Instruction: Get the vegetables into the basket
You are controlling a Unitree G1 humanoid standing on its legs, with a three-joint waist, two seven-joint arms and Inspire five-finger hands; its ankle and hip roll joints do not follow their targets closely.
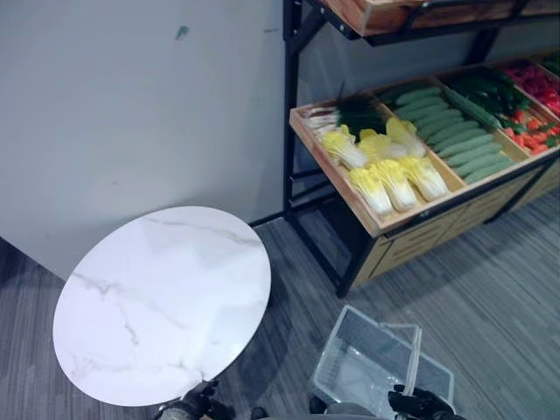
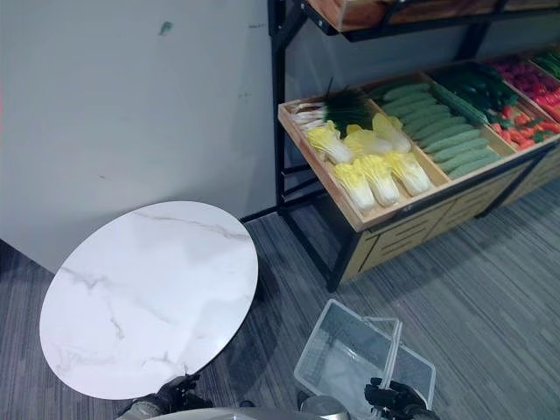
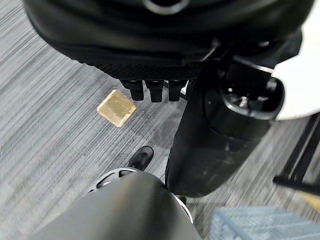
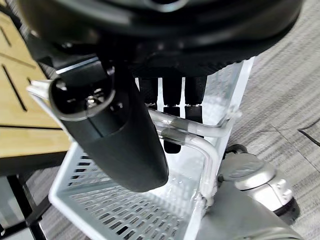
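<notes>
A round marble table [image 1: 162, 302] stood left on grey carpet [image 1: 490, 297]; the right hand [image 4: 165, 120] curled round the basket [image 1: 367, 363] handles (left hand [image 3: 155, 90] open, empty).

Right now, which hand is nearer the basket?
Right. The right hand has its fingers curled round the basket handles. The left hand hangs apart from it, by the round table.

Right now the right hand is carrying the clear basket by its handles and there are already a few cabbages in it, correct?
Not quite. The right hand does hold the clear basket by its handles, but the basket is empty, as the right wrist view shows. The cabbages lie in the wooden crate on the rack.
</notes>
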